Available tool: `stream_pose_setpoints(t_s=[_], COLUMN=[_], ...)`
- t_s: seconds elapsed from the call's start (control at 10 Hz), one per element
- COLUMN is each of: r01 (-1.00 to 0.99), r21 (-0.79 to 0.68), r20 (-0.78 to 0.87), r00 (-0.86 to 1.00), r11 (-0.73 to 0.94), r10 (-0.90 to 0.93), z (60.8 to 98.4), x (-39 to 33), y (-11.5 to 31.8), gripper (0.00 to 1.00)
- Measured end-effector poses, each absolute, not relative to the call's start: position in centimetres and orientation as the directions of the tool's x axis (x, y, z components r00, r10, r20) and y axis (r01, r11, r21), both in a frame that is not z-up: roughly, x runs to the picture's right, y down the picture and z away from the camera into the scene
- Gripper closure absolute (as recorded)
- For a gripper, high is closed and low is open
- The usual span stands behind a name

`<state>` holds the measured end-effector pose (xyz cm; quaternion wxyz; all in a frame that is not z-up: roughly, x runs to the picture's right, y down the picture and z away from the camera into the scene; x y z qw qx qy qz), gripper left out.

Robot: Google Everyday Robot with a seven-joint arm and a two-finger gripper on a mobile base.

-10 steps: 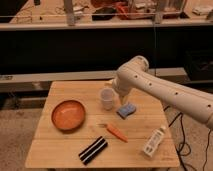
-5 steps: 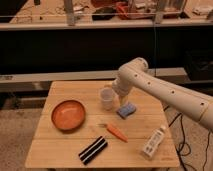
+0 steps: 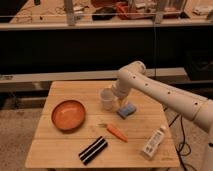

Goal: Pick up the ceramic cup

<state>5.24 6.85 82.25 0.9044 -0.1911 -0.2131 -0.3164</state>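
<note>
Cup: the small pale cup (image 3: 106,100) stood upright on the desk (image 3: 65,145), toward the back and about mid-width. It rested on the wood and was not lifted.
Gripper: my gripper (image 3: 117,98) was low over the desk at the right side of the cup, right up against its rim. It was released, jaws spread wide, clasping nothing. I could not tell whether a finger touched the cup wall or whether one reached inside the rim.
Arm: my white arm (image 3: 165,95) came in from the right edge of the view, rose to a bend behind the cup, then turned down to the gripper.
Bowl: a wide orange bowl (image 3: 68,114) sat left of the cup, near it but apart, open side up.
Sponge: a blue sponge (image 3: 126,110) lay flat just right of and in front of the cup, below my gripper and close to it.
Carrot: an orange carrot (image 3: 116,132) lay on the wood in front of the cup, angled, with its stalk end toward the bowl.
Striped block: a flat black thing with pale stripes (image 3: 93,150) lay near the front edge, in front of the carrot and turned on a slant.
Bottle: a white bottle (image 3: 153,142) lay tilted at the front right corner, cap end pointing to the back right, well apart from the cup.
Floor: a dark cable (image 3: 177,135) ran along the floor just right of the desk.
</note>
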Motion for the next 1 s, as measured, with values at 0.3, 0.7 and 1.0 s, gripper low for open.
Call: stream_pose_setpoints(t_s=[0.3, 0.7, 1.0], r01=[0.662, 0.662, 0.665], r21=[-0.216, -0.221, -0.228], r20=[0.527, 0.550, 0.566], r00=[0.698, 0.691, 0.685], r11=[0.718, 0.716, 0.711], r10=[-0.485, -0.469, -0.459], z=[82.9, 83.1, 83.4], x=[4.7, 4.6, 4.4], y=[7.7, 8.0, 8.4], gripper=[0.20, 0.20, 0.20])
